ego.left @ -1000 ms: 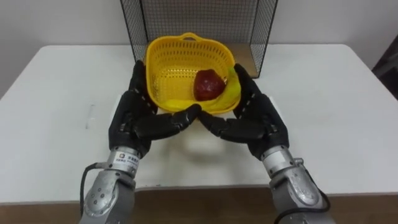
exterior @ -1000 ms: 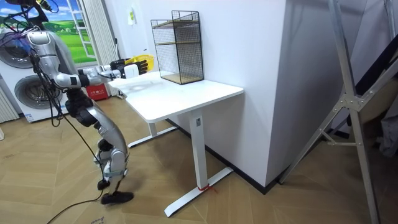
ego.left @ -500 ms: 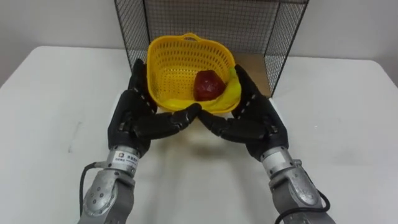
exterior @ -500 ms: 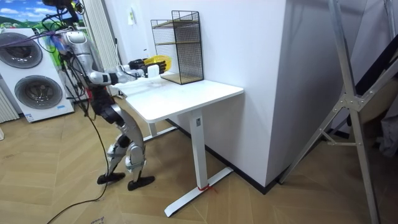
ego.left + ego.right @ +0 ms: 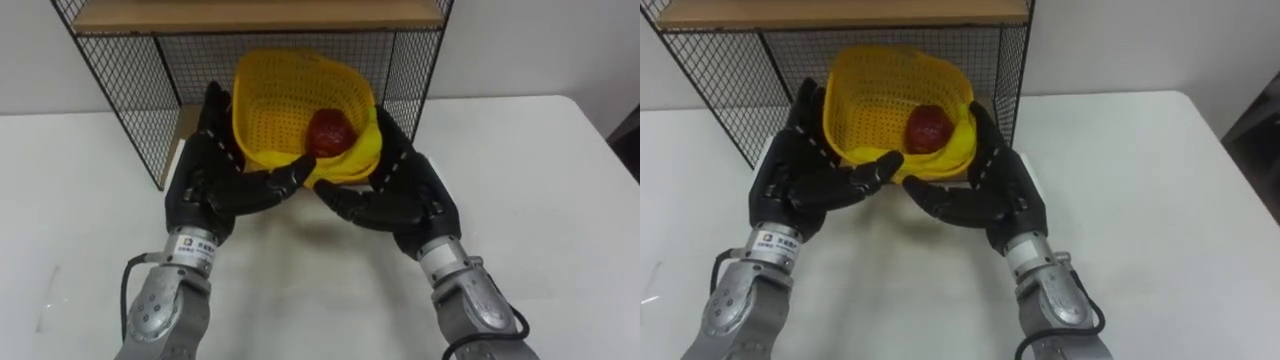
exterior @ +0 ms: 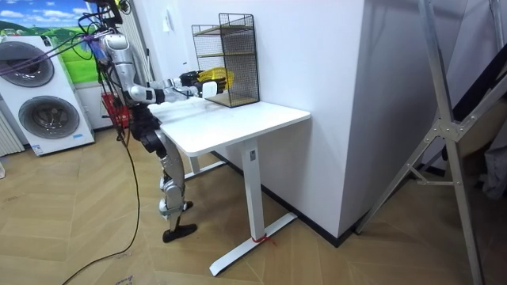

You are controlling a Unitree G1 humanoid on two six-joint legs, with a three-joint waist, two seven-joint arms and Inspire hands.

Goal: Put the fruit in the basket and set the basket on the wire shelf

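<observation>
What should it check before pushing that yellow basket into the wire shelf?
1. Fruit in the basket: ok, a red fruit lies inside it.
2. Hold: ok, the left hand and right hand cup its two sides.
3. Aim: ok, the basket faces the wire shelf's open front.
4. Room under the wooden board: cannot tell.
5. Basket set down on the shelf: not ok, the hands carry it.

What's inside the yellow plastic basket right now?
A dark red round fruit lies in the yellow perforated basket, a yellow banana at its right. The near rim, the left hand and the right hand hide the front floor.
</observation>
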